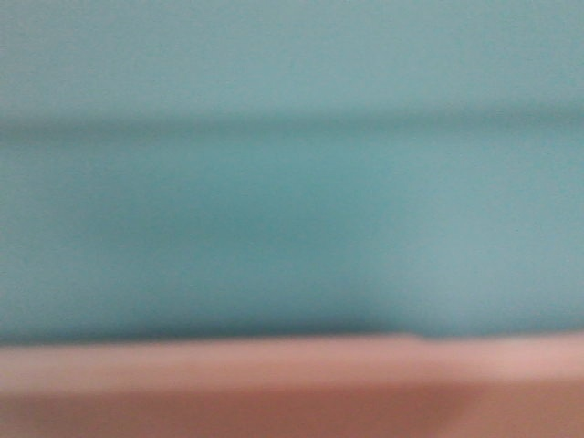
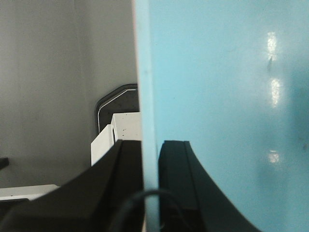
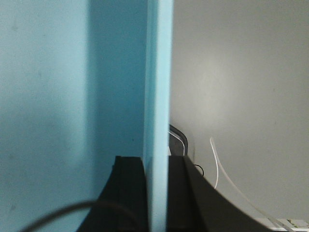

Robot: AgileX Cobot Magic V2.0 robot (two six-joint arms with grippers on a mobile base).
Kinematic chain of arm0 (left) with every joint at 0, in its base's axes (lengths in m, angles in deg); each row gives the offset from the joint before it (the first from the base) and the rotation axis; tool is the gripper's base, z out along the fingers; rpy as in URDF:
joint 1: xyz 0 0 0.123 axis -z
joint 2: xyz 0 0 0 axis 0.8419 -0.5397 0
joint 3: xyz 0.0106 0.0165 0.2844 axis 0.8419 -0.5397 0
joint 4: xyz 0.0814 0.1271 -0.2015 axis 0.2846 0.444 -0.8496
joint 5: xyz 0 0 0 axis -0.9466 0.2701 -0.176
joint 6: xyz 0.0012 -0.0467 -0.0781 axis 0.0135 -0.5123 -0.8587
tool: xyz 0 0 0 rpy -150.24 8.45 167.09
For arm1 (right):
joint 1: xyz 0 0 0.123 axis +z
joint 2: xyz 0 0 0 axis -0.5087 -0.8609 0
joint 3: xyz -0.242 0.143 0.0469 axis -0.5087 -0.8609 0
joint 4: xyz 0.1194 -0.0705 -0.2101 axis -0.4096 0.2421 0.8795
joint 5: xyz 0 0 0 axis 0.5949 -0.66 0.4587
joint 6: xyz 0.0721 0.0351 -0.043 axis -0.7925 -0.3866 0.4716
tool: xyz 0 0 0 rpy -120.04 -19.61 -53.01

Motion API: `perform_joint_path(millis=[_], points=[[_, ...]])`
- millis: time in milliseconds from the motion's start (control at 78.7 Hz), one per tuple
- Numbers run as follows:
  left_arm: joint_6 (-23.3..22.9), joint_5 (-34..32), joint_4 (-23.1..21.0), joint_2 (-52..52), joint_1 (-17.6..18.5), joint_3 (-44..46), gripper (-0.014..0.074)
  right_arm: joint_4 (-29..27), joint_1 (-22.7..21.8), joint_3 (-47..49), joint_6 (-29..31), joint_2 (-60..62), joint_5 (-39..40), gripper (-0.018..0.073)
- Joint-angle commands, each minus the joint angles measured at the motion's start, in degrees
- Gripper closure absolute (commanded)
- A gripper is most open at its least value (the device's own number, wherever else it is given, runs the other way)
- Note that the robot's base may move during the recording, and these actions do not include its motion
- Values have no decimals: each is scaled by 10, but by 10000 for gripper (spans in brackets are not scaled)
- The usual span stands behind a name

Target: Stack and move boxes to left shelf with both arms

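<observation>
Left gripper (image 2: 151,150): its two dark fingers are pinching a wall of the light blue box (image 2: 217,96), one finger on each face.
Right gripper (image 3: 154,162): it is pinching another wall of the same box, in the same way.
Pink box (image 1: 274,392): it is showing as a blurred band directly under the blue one, very near the front camera.
White block (image 2: 120,133): it is standing beyond the left fingers.
Grey surface (image 2: 48,72): it is lying farthest.
</observation>
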Motion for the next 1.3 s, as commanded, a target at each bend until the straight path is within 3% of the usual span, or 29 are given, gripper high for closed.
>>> perform_joint_path(millis=[0, 1284], points=[[4, 27, -37, 19, 7, 23, 601, -9, 4, 22, 3, 17, 0, 492], [4, 23, -41, 19, 7, 23, 601, -9, 3, 22, 3, 17, -4, 492]])
